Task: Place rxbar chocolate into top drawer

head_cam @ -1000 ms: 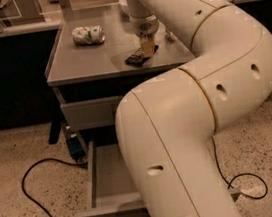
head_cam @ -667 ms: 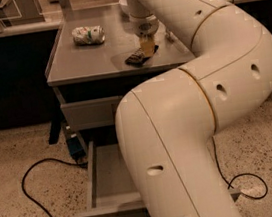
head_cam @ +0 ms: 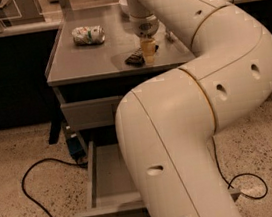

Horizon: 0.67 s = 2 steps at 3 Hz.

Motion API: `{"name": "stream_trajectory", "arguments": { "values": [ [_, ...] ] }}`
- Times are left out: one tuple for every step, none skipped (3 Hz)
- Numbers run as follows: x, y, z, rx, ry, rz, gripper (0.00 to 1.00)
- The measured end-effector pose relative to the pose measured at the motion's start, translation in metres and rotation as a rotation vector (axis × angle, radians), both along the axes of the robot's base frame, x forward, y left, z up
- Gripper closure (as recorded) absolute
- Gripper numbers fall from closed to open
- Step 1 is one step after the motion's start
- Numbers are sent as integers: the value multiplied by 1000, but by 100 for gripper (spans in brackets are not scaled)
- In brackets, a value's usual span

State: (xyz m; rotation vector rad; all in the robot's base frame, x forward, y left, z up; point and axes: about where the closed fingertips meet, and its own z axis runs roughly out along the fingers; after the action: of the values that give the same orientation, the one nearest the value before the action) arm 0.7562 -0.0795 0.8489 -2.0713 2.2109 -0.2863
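Gripper [head_cam: 148, 52] is standing low over the grey table [head_cam: 84, 62] at one end of the rxbar chocolate [head_cam: 132, 59]; whether it is holding the bar I cannot tell.

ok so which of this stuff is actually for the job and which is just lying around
For the job: rxbar chocolate, on the tabletop; gripper, low beside the bar; top drawer, uppermost front below the tabletop.

Just lying about: can on its side, back left; lower drawer, pulled open; black cable on the floor.
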Motion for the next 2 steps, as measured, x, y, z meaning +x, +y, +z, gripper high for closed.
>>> {"name": "stream_trajectory", "arguments": {
  "values": [
    [0, 0, 0, 0, 0, 0, 0],
    [0, 0, 0, 0, 0, 0, 0]
  ]
}}
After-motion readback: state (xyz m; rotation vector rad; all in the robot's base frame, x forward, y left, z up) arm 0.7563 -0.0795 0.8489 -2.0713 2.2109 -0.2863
